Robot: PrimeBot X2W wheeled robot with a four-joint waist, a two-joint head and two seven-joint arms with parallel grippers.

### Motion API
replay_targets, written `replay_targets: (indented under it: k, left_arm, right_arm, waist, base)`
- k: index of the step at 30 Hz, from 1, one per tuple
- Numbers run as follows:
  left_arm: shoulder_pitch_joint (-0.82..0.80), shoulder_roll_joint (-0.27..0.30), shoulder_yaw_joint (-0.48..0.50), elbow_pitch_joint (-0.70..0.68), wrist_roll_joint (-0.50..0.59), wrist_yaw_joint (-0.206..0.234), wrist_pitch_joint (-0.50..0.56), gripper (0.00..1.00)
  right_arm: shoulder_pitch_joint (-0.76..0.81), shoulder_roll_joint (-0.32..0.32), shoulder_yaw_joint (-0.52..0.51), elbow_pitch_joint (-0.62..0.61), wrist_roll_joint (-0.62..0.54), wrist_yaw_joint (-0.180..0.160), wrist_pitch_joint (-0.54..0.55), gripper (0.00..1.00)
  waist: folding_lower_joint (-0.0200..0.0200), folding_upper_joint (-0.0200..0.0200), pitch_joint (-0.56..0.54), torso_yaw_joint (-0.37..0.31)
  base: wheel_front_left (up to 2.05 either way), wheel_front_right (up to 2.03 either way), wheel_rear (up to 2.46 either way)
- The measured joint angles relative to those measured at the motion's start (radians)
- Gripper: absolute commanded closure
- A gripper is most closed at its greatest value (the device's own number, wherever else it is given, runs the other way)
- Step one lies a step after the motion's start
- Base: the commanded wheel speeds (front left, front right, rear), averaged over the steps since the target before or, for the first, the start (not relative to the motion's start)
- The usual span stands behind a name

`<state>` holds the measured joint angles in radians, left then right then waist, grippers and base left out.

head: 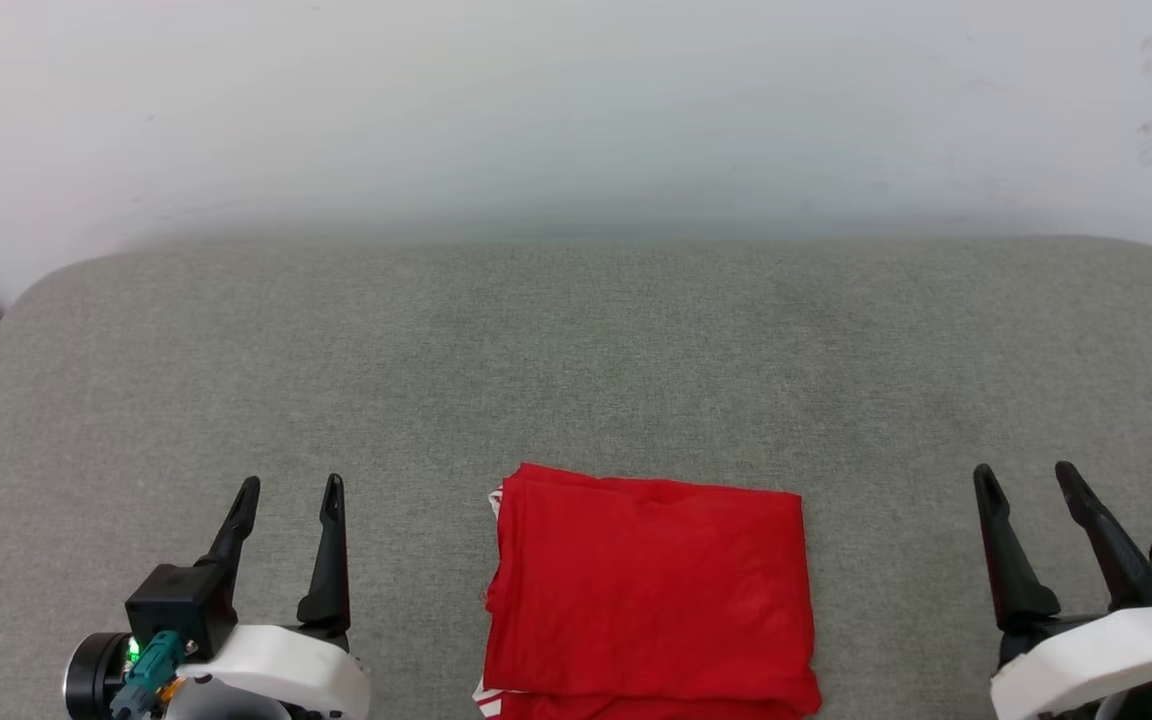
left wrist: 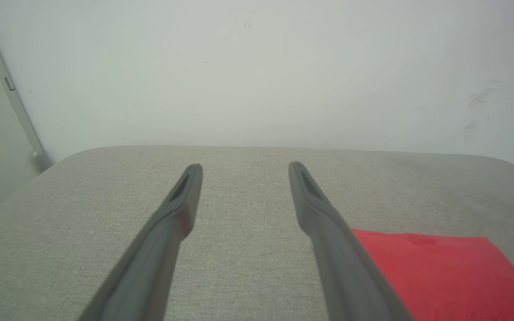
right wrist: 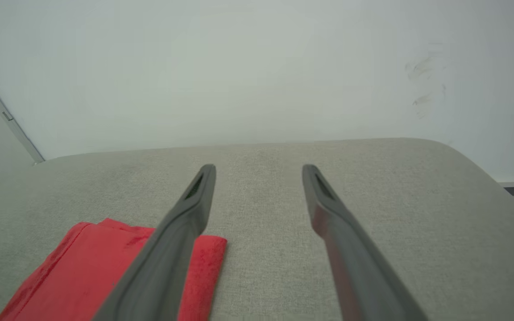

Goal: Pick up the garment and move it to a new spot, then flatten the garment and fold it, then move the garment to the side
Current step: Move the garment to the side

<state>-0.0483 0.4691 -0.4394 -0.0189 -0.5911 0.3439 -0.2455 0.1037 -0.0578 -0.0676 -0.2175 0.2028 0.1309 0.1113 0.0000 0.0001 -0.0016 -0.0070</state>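
Looking down from the head, a grey fabric-covered counter (head: pixel 576 350) with rounded far corners ran up to a plain pale wall (head: pixel 576 110). The left pincer (head: pixel 291 485) and the right pincer (head: pixel 1024 472) both stood with fingers apart, empty, pointing toward the wall. The garment (head: pixel 651 590) lay folded into a red rectangle between them, well to the right of the left pincer and well to the left of the right one, touching neither. Slivers of white trim (head: pixel 493 497) showed at its left edge. Bare fabric stretched ahead of both pincers to the far edge.

From the left wrist, the left pincer (left wrist: pixel 244 167) was spread wide over bare counter (left wrist: pixel 105 187). The garment (left wrist: pixel 444 272) sat to its right, partly hidden behind the finger on that side. A grey strip (left wrist: pixel 16 102) ran down the wall off to the left, past the rounded corner.

From the right wrist, the right pincer (right wrist: pixel 259 168) was likewise spread and empty. The garment (right wrist: pixel 74 272) lay to its left, one corner behind the near finger. To the right the counter (right wrist: pixel 417 223) lay open out to its curved edge, and dark scuffs (right wrist: pixel 422 76) marked the wall above.
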Motion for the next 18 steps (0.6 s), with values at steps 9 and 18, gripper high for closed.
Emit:
replay_targets:
  k: [9, 18]
  left_arm:
    - [-0.011, -0.005, 0.019, -0.007, 0.000, 0.007, -0.005, 0.00]
    - [-0.035, -0.032, 0.029, -0.005, 0.012, -0.007, -0.013, 0.00]
  right_arm:
    - [-0.061, -0.064, -0.178, 0.206, 0.200, 0.000, 0.262, 0.00]
    - [-0.167, -0.074, -0.198, 0.470, 0.468, 0.000, 0.607, 0.00]
  waist:
    - [0.0000, 0.0000, 0.022, 0.010]
    - [0.0000, 0.0000, 0.055, 0.066]
  base:
    - [0.00, 0.00, 0.00]
    - [0.00, 0.00, 0.00]
